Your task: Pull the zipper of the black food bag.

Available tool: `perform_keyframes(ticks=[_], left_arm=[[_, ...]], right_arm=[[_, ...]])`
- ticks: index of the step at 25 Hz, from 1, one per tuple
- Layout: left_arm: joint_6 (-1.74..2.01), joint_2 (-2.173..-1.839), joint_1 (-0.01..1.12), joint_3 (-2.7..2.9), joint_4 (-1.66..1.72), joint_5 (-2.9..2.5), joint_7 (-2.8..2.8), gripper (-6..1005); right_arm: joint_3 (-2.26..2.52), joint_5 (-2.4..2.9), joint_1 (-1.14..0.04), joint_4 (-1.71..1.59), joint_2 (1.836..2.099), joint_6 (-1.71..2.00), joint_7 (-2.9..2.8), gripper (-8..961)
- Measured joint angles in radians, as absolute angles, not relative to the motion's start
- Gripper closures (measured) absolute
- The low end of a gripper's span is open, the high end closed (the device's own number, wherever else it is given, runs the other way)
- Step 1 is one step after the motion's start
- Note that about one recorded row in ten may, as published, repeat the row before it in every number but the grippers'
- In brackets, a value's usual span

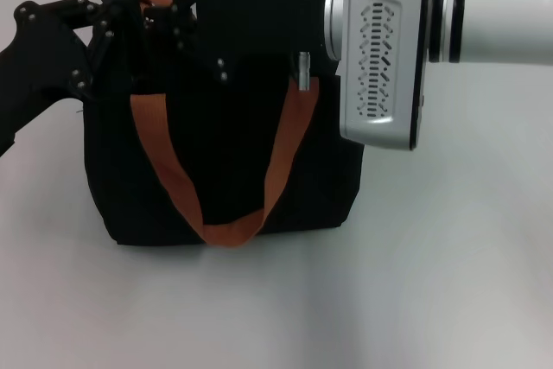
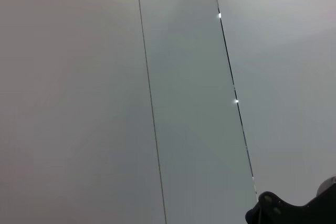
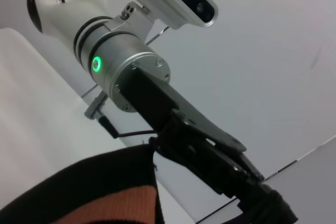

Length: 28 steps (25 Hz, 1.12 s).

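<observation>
The black food bag (image 1: pixel 225 162) stands upright on the white desk (image 1: pixel 415 283), boxy and dark; an orange-brown webbing handle (image 1: pixel 226 231) droops in a loop down its front face; the zipper's pull tab is near the upper edge, left of centre.

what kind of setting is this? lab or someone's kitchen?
Likely a lab or test bench, not a kitchen: a bare white table, plain pale wall panels, and only the black food bag set out.
</observation>
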<state>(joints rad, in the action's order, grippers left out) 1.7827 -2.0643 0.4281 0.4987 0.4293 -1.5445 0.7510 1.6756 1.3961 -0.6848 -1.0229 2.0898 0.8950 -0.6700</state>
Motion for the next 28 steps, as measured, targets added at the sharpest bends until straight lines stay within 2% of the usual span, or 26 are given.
perform_keyframes(ticks=[28], left_arm=[[1.783,-2.060,0.426,0.498,0.417,-1.545,0.752,894]], right_arm=[[1.675,1.651,-0.524,-1.263,2.090,0.915,-0.730,957]])
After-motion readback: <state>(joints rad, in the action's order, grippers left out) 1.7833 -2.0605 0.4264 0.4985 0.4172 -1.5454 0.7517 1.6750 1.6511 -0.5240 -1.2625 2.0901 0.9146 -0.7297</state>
